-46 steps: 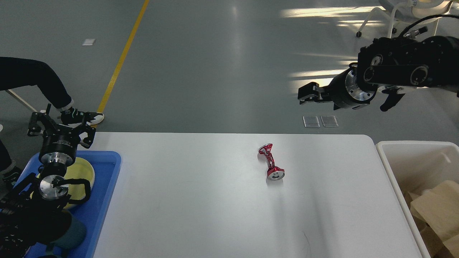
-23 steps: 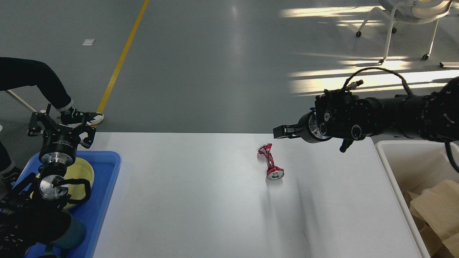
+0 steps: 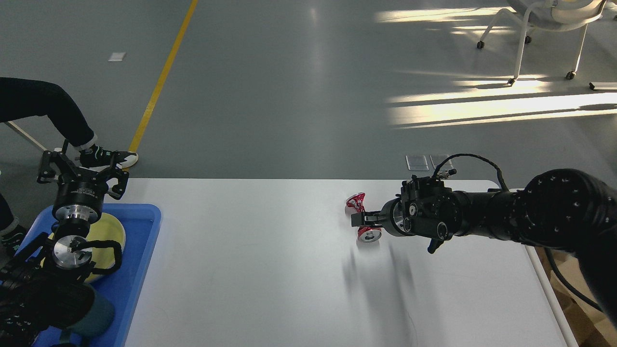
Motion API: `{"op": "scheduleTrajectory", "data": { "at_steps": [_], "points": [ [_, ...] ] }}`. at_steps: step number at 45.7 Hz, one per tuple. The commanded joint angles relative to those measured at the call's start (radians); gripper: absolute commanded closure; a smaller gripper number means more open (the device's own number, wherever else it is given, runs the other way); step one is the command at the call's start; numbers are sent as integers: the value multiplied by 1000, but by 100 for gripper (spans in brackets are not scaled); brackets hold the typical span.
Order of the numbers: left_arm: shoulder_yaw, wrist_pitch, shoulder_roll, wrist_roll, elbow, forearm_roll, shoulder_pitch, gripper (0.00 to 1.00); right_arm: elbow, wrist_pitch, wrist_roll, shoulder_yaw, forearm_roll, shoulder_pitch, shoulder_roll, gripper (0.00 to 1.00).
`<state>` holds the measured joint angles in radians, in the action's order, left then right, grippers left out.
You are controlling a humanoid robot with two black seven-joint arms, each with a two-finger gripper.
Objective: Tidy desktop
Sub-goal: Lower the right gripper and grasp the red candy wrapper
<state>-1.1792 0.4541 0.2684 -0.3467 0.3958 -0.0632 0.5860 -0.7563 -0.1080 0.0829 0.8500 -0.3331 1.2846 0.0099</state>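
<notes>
The desktop (image 3: 265,270) is a wide white tabletop with rounded corners. On it, right of the middle, lies a red and silver crushed can (image 3: 369,234), pinched at its waist. My right gripper (image 3: 359,220) has come in low from the right and sits at the can's waist, covering it. Its fingers overlap from this angle, so their spacing is unclear. My left gripper (image 3: 79,163) hangs over the far left above the blue tray (image 3: 144,241), fingers spread, holding nothing.
In the blue tray lies a yellow-green round dish (image 3: 113,231), partly behind my left arm. Brown cardboard (image 3: 583,327) shows at the bottom right beyond the table edge. A person's leg and shoe (image 3: 106,156) are on the floor at the far left.
My right arm has swung down and to the left, from high above the floor to table height, reaching the can's waist. The can and my left arm have stayed put.
</notes>
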Motion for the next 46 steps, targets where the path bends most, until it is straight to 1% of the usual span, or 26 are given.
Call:
{"op": "scheduleTrajectory", "data": {
  "at_steps": [1, 15, 32, 40, 46],
  "points": [
    [0, 0, 0, 0, 0, -1, 0, 4, 60, 33, 0, 0, 0, -59, 21, 0],
    [1, 0, 0, 0, 0, 0, 0, 4, 80, 106, 0, 1, 2, -111, 35, 0],
    [0, 0, 0, 0, 0, 0, 0, 4, 81, 133, 0, -3, 3, -122, 35, 1],
    [0, 0, 0, 0, 0, -1, 0, 4, 81, 139, 0, -8, 6, -137, 36, 5],
    [0, 0, 0, 0, 0, -1, 0, 4, 83, 172, 0, -46, 8, -156, 36, 9]
  ]
}}
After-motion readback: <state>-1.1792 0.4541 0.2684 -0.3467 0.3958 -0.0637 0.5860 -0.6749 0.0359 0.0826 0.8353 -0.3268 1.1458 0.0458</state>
